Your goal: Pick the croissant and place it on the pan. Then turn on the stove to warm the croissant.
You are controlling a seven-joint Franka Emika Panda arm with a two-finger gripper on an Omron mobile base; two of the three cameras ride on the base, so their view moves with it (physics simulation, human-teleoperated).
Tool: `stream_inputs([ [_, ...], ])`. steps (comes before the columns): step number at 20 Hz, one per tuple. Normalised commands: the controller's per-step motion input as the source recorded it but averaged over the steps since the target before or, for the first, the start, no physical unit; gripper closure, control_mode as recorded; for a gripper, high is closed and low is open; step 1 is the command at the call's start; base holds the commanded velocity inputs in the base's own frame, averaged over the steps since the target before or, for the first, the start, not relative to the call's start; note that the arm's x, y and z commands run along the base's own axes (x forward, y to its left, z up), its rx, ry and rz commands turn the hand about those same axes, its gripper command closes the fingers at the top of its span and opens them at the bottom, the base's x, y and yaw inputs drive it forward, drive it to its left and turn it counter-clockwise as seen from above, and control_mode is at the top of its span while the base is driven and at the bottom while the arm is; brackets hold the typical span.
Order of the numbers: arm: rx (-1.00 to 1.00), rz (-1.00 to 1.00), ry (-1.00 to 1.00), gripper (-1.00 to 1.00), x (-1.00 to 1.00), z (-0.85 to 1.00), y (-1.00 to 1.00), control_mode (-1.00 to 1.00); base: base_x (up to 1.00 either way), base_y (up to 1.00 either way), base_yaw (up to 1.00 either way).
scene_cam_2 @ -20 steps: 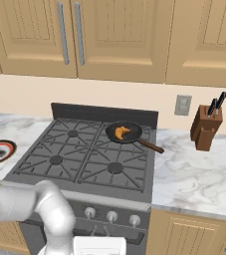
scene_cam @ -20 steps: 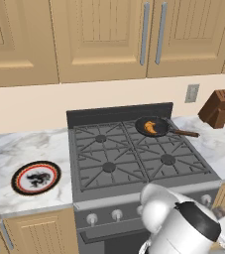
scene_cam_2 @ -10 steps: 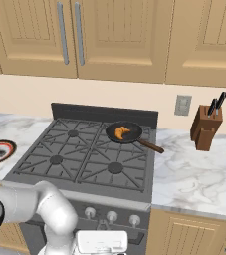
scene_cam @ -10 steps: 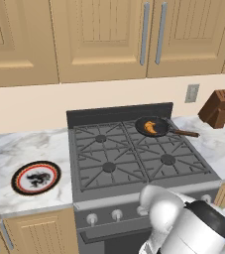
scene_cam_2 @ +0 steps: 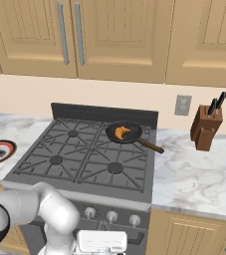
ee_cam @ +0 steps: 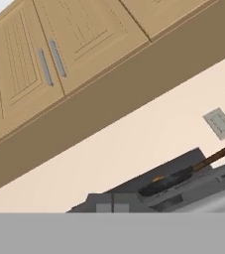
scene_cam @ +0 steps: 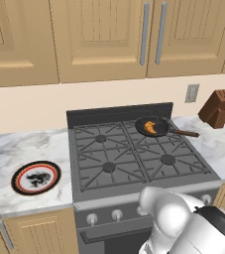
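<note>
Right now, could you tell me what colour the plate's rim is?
Black, on the plate; clearest in the left base view.

golden-orange croissant point(scene_cam: 152, 127), blk pan point(scene_cam: 156, 126), dk grey stove point(scene_cam: 134, 158)

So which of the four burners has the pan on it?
The back right burner: the small round black frying pan with the golden croissant sits there; the other three grates are bare.
</note>
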Motion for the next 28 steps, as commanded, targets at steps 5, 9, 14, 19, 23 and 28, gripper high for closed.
stream_inputs([
  [5,0.0,0.0,0.0,1.0,0.02,-0.14,-0.08,-1.0,0.0,0.0,0.0],
  [9,0.0,0.0,0.0,1.0,0.04,-0.09,-0.17,-1.0,0.0,0.0,0.0],
  [14,0.0,0.0,0.0,1.0,0.13,-0.13,-0.03,-1.0,0.0,0.0,0.0],
  [19,0.0,0.0,0.0,1.0,0.2,-0.19,0.0,-1.0,0.0,0.0,0.0],
  [23,0.0,0.0,0.0,1.0,0.15,-0.17,-0.01,-1.0,0.0,0.0,0.0],
  [28,0.0,0.0,0.0,1.0,0.08,-0.21,-0.05,-1.0,0.0,0.0,0.0],
])
